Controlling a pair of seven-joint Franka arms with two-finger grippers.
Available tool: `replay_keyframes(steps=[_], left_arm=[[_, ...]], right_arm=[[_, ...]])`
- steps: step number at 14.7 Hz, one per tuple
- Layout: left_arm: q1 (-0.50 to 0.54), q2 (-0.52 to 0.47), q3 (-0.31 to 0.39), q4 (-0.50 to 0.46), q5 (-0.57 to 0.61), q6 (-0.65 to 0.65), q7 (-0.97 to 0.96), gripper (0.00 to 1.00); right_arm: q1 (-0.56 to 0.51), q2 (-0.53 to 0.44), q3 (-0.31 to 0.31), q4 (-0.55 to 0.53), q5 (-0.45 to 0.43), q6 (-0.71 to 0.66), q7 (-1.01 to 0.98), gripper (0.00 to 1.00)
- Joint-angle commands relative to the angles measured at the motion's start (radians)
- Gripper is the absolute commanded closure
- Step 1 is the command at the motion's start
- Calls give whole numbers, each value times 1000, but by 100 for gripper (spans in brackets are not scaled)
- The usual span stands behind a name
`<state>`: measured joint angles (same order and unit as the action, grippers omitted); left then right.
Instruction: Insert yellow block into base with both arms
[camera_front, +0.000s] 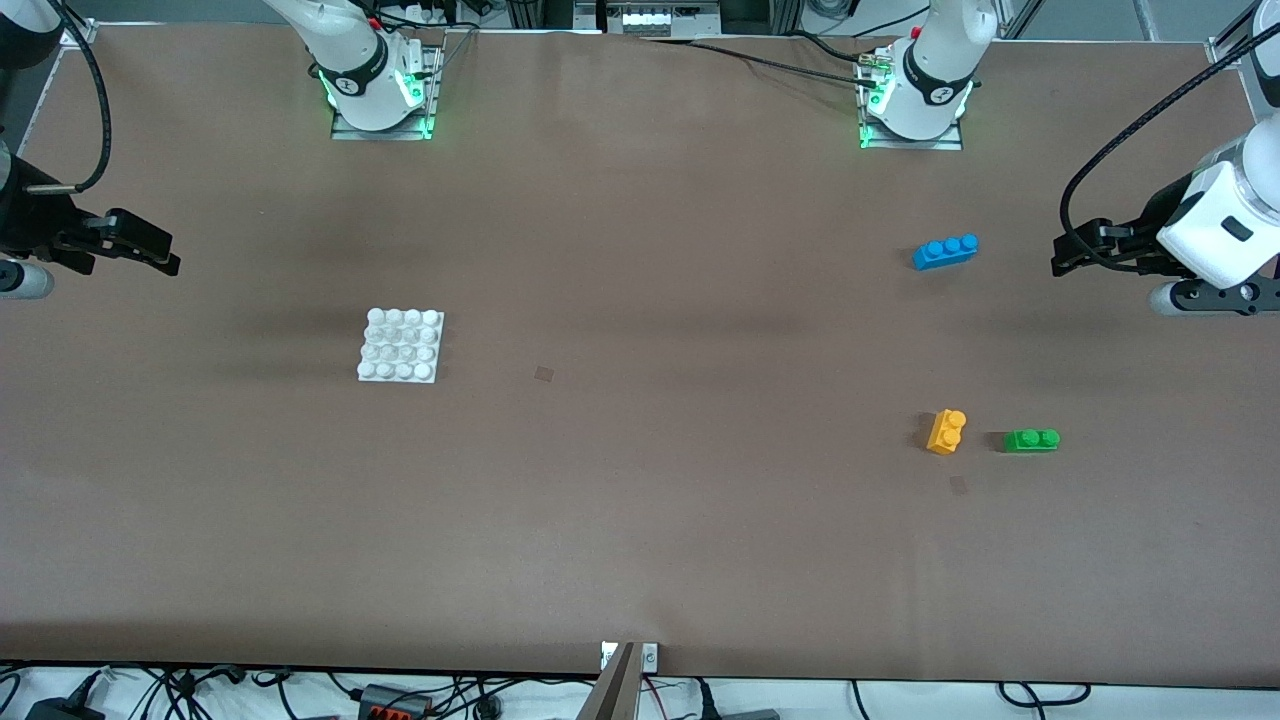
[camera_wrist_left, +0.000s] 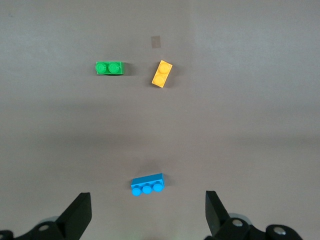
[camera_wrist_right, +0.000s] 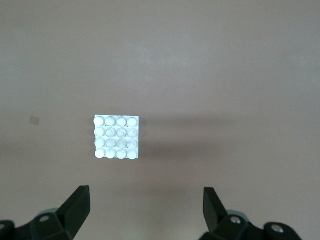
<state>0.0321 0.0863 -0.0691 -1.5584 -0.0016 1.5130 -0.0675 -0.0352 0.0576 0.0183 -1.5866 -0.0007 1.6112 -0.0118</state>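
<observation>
The yellow block (camera_front: 946, 431) lies on the table toward the left arm's end, beside a green brick; it also shows in the left wrist view (camera_wrist_left: 162, 73). The white studded base (camera_front: 401, 345) lies flat toward the right arm's end and shows in the right wrist view (camera_wrist_right: 116, 137). My left gripper (camera_front: 1062, 255) is open and empty, held over the table's left-arm end, apart from every brick; the left wrist view shows it too (camera_wrist_left: 148, 207). My right gripper (camera_front: 165, 252) is open and empty over the table's right-arm end, apart from the base; it shows in its own wrist view (camera_wrist_right: 145, 205).
A green two-stud brick (camera_front: 1032, 439) lies beside the yellow block, toward the left arm's end (camera_wrist_left: 109, 67). A blue three-stud brick (camera_front: 945, 250) lies farther from the front camera than both (camera_wrist_left: 147, 184). The brown table top stretches wide between base and bricks.
</observation>
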Motion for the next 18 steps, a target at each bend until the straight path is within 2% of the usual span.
replay_keyframes(steps=[1, 10, 15, 18], left_arm=[[-14, -14, 15, -11, 5, 6, 11, 0], [-11, -13, 2, 14, 5, -7, 6, 0], [-12, -11, 0, 15, 5, -8, 9, 0], [-4, -11, 2, 15, 5, -7, 18, 0]], right_arm=[[-5, -15, 3, -16, -12, 4, -11, 0], [3, -13, 11, -15, -15, -7, -14, 0], [9, -10, 12, -15, -13, -131, -11, 0], [23, 36, 12, -19, -15, -246, 6, 0]])
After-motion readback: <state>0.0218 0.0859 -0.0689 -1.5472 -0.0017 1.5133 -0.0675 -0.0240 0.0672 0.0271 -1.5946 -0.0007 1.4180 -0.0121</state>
